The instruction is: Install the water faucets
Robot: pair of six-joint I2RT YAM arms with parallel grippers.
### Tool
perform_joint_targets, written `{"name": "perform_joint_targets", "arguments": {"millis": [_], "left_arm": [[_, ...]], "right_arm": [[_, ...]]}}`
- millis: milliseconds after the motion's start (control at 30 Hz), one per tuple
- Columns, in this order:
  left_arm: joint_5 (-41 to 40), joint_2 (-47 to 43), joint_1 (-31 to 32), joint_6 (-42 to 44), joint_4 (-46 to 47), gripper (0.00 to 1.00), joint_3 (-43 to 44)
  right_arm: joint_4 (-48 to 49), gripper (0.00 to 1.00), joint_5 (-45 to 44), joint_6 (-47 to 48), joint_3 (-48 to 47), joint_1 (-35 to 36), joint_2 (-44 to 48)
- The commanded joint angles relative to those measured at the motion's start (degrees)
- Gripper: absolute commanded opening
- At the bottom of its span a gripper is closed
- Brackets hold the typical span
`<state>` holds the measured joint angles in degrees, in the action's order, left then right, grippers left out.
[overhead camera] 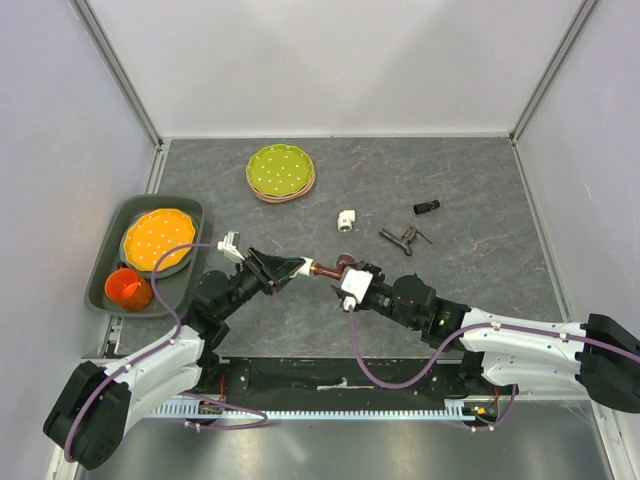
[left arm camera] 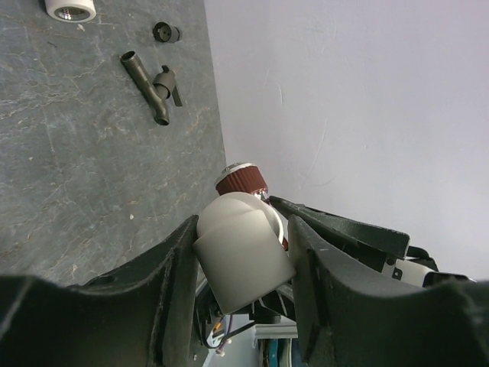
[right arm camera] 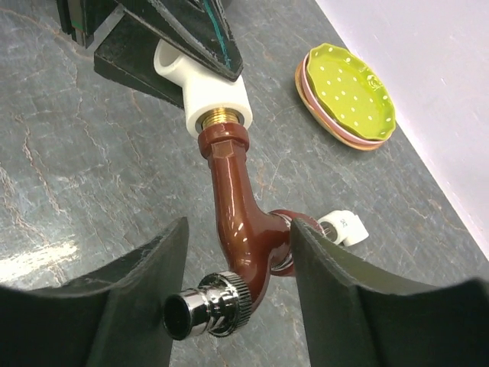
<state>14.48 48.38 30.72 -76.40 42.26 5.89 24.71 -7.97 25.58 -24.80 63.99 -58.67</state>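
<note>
On my left wrist feed, the left fingers [left arm camera: 172, 283] are closed on a white elbow fitting [left arm camera: 243, 260], one finger on each flank. The reddish-brown faucet [right arm camera: 241, 222] sits with its brass threaded end in that fitting's mouth. From there its body curves down into the gap between the right fingers [right arm camera: 130, 306]. Its chrome spout tip [right arm camera: 206, 313] lies low in that gap, close against one finger, and its small handle is just beside the other. The right fingers stand apart on either side of it, and I cannot tell whether they actually press on it. From above, the faucet spans between the two arms near the middle of the surface [overhead camera: 480, 180]. The dark grey faucet [overhead camera: 402, 238] lies flat on the surface, well apart from both sets of fingers. A second white elbow [overhead camera: 346, 219] and a short black cylinder [overhead camera: 426, 207] lie near it.
</note>
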Motion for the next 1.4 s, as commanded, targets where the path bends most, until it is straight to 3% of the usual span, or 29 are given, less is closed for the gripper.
{"name": "perform_joint_targets", "arguments": {"millis": [0, 267, 467, 600, 733, 867, 1100, 1367], "left_arm": [[2.7, -0.5, 0.0, 0.6, 3.8, 0.02, 2.9], [4.1, -0.7, 0.0, 3.2, 4.2, 0.02, 3.4], [4.6, -2.2, 0.0, 8.4, 6.3, 0.02, 2.8], [4.2, -4.5, 0.0, 13.0, 8.6, 0.02, 1.7], [3.6, -7.2, 0.0, 17.3, 10.5, 0.02, -0.1], [3.5, -9.6, 0.0, 20.8, 13.0, 0.02, -1.8], [4.6, -12.3, 0.0, 24.4, 17.9, 0.02, -4.1], [7.1, -14.8, 0.0, 27.3, 22.2, 0.02, -5.5]], "right_arm": [[4.0, 0.55, -1.0, -1.2, -0.3, 0.3, 0.7], [2.8, 0.35, -0.6, -3.8, -1.1, 0.3, 0.8], [0.7, 0.1, -0.4, -9.0, -2.9, 0.2, 0.2], [0.1, 0.0, 1.4, -15.2, -4.6, -1.1, -0.5], [0.5, 0.0, 9.7, -24.2, -5.6, -6.1, -0.5], [5.9, 0.0, 20.3, -39.5, -5.3, -14.0, -1.0], [12.5, 0.0, 32.9, -59.0, -7.2, -19.9, -8.5], [43.1, 0.0, 46.4, -87.4, -5.5, -25.0, -22.2]]}}
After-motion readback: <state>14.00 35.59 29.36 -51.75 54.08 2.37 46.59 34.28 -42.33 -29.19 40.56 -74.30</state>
